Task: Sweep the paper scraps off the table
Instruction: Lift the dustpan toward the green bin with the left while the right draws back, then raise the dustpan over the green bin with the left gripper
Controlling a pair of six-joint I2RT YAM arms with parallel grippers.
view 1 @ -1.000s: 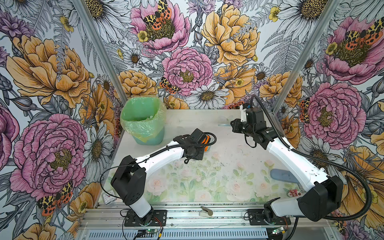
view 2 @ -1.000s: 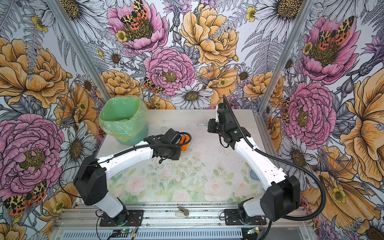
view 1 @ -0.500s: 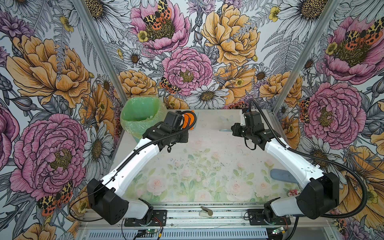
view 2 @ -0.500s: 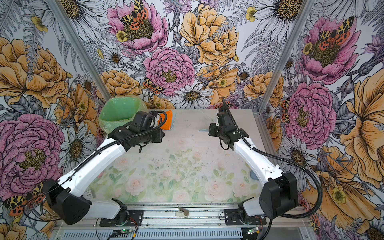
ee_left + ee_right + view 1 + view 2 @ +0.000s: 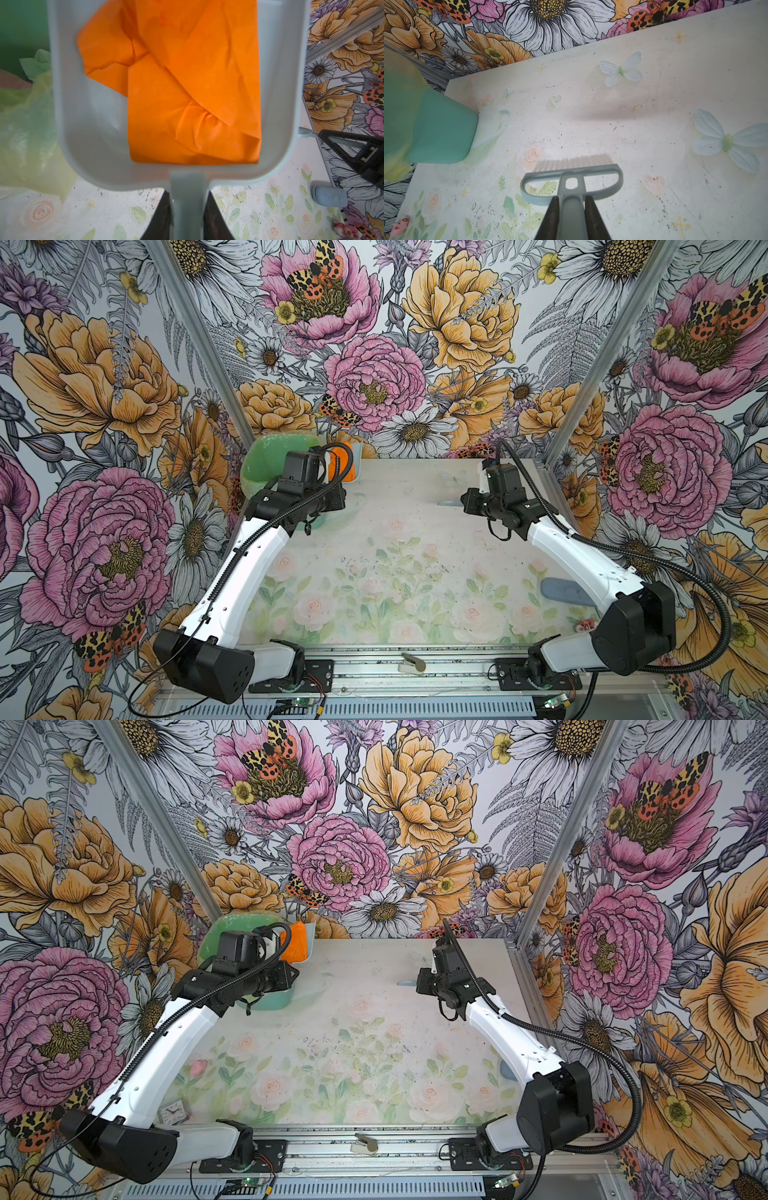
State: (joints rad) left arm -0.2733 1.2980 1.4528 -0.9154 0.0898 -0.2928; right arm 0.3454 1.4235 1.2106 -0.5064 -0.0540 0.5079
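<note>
My left gripper (image 5: 188, 193) is shut on the handle of the pale grey-blue dustpan (image 5: 68, 116). The pan hangs above the back left of the table (image 5: 415, 497), just right of the green-lined bin (image 5: 266, 460). A large crumpled orange paper scrap (image 5: 187, 83) lies in the pan, also seen in both top views (image 5: 341, 466) (image 5: 294, 946). Pale green paper (image 5: 39, 64) shows inside the bin. My right gripper (image 5: 572, 198) is shut on the brush (image 5: 572, 172), bristles well above the table at the back right (image 5: 449, 502).
A grey-blue oval thing (image 5: 567, 592) lies near the right edge, with a small pink and red thing (image 5: 584, 625) in front of it. A small clock (image 5: 174, 1110) sits at the front left corner. Dark specks dot the tabletop. Flowered walls close three sides.
My left arm has lifted the dustpan with the orange paper from the middle of the table back and left to beside the bin. The right gripper with the brush has barely shifted.
</note>
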